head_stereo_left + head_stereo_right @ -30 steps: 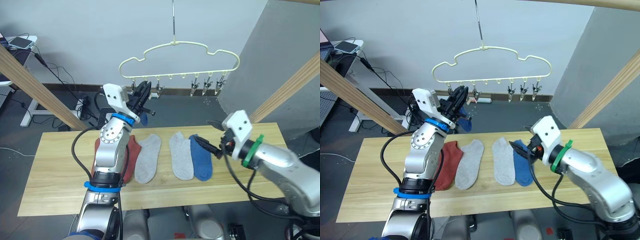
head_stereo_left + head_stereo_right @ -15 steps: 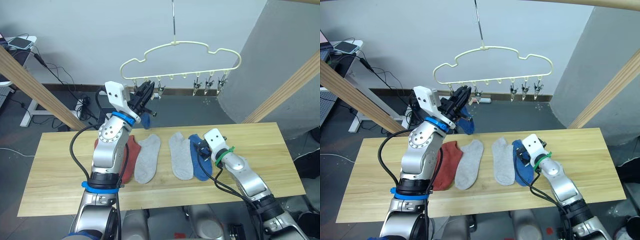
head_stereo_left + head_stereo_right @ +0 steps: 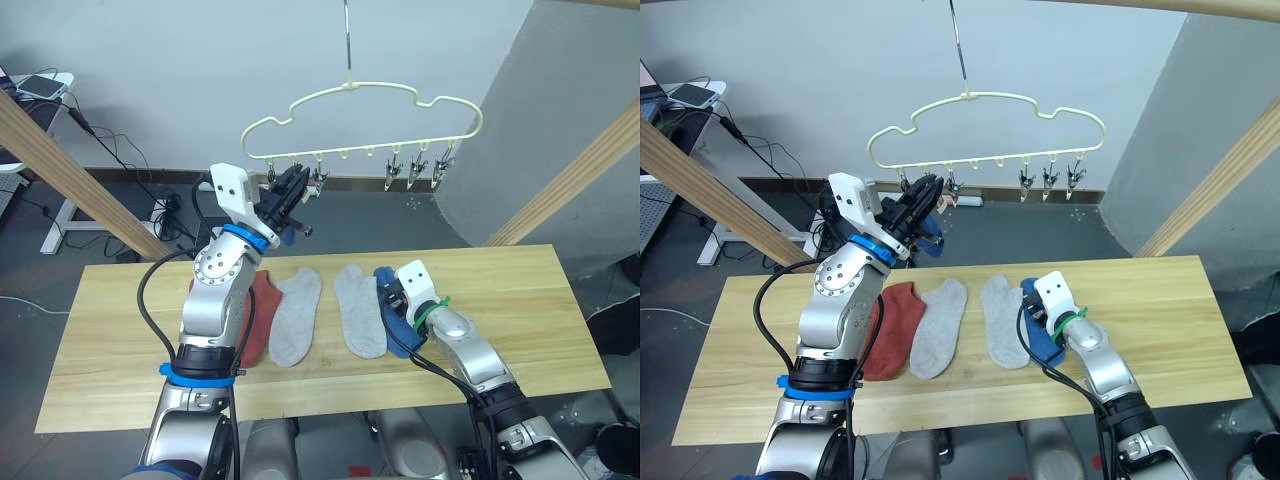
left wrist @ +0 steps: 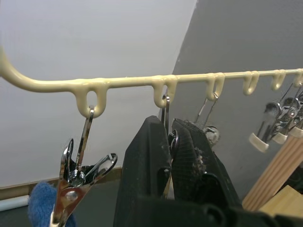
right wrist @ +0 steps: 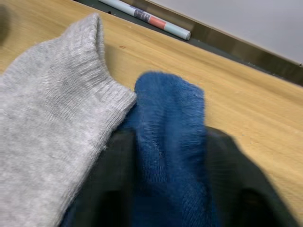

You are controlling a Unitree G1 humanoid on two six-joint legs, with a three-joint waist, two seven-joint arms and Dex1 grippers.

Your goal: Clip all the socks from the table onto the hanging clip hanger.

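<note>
The clip hanger [image 3: 360,120] hangs by its long hook above the far edge of the counter [image 3: 120,350], its row of metal clips dangling along the bottom bar. The left gripper [image 4: 171,142] is raised to the left end of that row, its fingers narrowed around the second clip [image 4: 165,106] from the left. A blue sock [image 3: 288,236] hangs just beside it. On the counter lie a rust-red sock [image 3: 262,320], two light grey socks [image 3: 297,318] and, rightmost, another blue sock [image 5: 170,142]. The right gripper [image 3: 392,298] is down at this sock, its fingers either side of the blue fabric.
</note>
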